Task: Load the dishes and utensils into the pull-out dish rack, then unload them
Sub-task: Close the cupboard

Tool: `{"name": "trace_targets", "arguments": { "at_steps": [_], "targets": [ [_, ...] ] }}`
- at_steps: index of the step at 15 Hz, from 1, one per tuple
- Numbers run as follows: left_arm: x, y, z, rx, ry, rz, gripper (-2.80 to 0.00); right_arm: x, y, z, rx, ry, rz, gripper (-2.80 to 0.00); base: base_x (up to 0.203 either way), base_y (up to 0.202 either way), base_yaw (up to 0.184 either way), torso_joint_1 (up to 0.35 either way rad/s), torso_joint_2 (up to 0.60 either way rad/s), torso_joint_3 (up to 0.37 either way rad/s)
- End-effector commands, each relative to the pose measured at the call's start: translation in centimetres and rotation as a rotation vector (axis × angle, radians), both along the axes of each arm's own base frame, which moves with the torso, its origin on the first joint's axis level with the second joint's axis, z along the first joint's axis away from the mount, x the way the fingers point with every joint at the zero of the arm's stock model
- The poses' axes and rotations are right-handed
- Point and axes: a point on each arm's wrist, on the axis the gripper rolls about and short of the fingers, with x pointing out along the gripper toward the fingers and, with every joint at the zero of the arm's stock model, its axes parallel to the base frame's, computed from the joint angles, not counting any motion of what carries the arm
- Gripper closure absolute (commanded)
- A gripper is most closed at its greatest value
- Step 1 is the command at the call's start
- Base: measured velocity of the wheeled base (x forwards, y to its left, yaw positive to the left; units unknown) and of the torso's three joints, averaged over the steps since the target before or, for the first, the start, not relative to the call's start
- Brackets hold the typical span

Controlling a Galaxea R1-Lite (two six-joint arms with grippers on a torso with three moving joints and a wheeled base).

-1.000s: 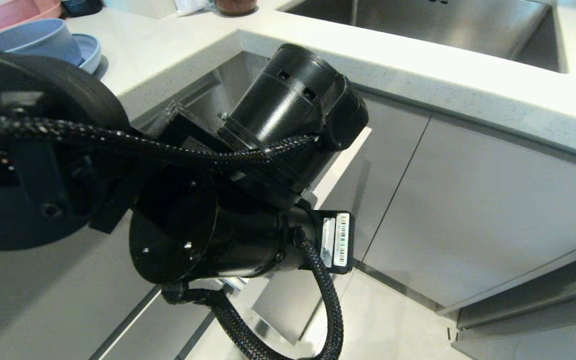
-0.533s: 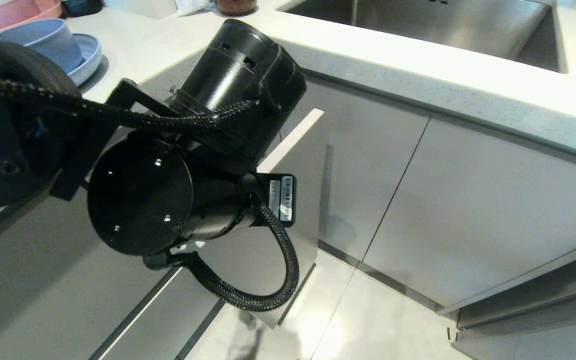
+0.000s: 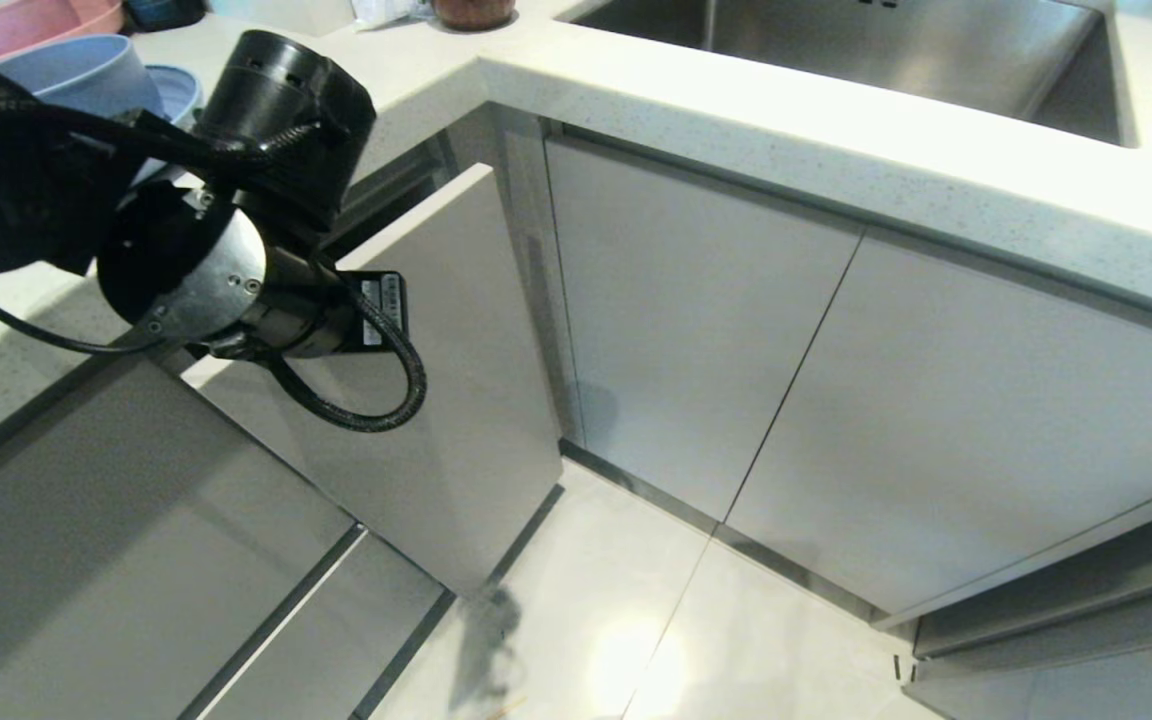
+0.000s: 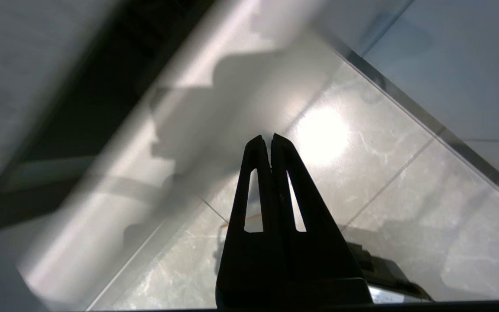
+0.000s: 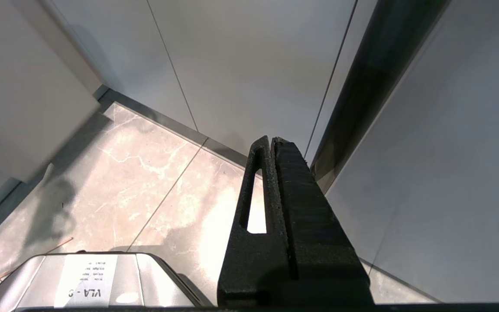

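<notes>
Corner of white countertop (image 3: 736, 110) over pale grey cabinet fronts; steel sink (image 3: 836, 50) set in at the far right. Pull-out dish rack (image 3: 436, 340) only partly drawn: tall grey front panel standing slightly out from the cabinet line, narrow dark gap behind its top edge, wire basket not visible. Panel's long axis vertical, top edge slanting back toward the counter corner. Left arm the nearer one, bulking across the upper left, wrist just above and beside the panel's top edge. Left gripper (image 4: 266, 139) hidden from the head camera; in its own view fingers pressed together, empty, pointing down past the panel face toward the floor tiles. Right gripper (image 5: 271, 141) also pressed together, empty, hanging low by the right-hand cabinets, well apart. Blue bowl (image 3: 76, 70) and blue plate (image 3: 179, 90) on the counter behind the left arm, beside pink dishes (image 3: 26, 20). Thin stick (image 5: 28, 260), possibly a chopstick, on the floor.
</notes>
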Motion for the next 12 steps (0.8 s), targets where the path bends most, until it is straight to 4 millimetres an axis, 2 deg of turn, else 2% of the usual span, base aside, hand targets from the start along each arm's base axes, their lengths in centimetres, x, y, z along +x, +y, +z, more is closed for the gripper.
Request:
{"name": "trace_targets", "arguments": {
  "at_steps": [1,9,12],
  "targets": [
    [-0.2,1.3,1.0,-0.015,-0.029,0.036,0.0,0.0,0.0,0.0,0.0,-0.003,0.0,0.0,0.0,0.0,0.0,0.0,0.0,0.0],
    [-0.9,0.9,1.0,-0.016,-0.027,0.006,0.0,0.0,0.0,0.0,0.0,-0.003,0.0,0.0,0.0,0.0,0.0,0.0,0.0,0.0],
    [-2.9,1.6,2.3,-0.034,-0.053,-0.05,0.0,0.0,0.0,0.0,0.0,-0.003,0.0,0.0,0.0,0.0,0.0,0.0,0.0,0.0]
  ]
}}
